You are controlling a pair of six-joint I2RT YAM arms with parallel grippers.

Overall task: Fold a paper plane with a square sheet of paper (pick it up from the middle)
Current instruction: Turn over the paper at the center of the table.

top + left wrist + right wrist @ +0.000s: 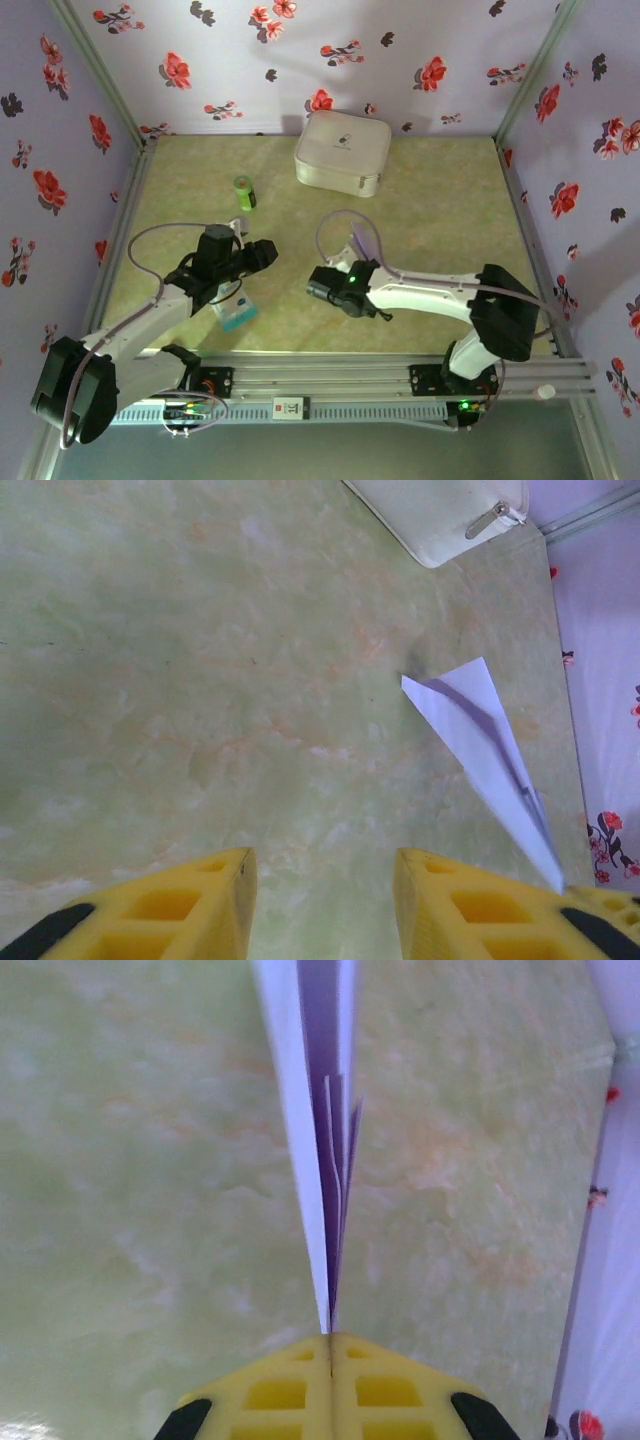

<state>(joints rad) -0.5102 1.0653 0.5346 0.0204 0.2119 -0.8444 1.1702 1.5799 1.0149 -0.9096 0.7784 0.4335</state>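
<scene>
The square sheet of paper is now the paper plane (361,243), a narrow pale lavender dart with a centre crease. My right gripper (350,268) is shut on its pointed nose. In the right wrist view the plane (322,1160) runs straight away from the closed yellow fingertips (330,1338), its folded layers edge-on above the green table. In the left wrist view the plane (480,730) hangs ahead and to the right, nose pointing lower right. My left gripper (325,900) is open with nothing between its fingers, and it sits left of the plane (266,254).
A white zipped case (342,152) lies at the back centre, and its corner (450,515) appears in the left wrist view. A green bottle (245,193) lies left of it. A blue-and-white packet (235,315) rests under the left arm. Floral walls close in three sides.
</scene>
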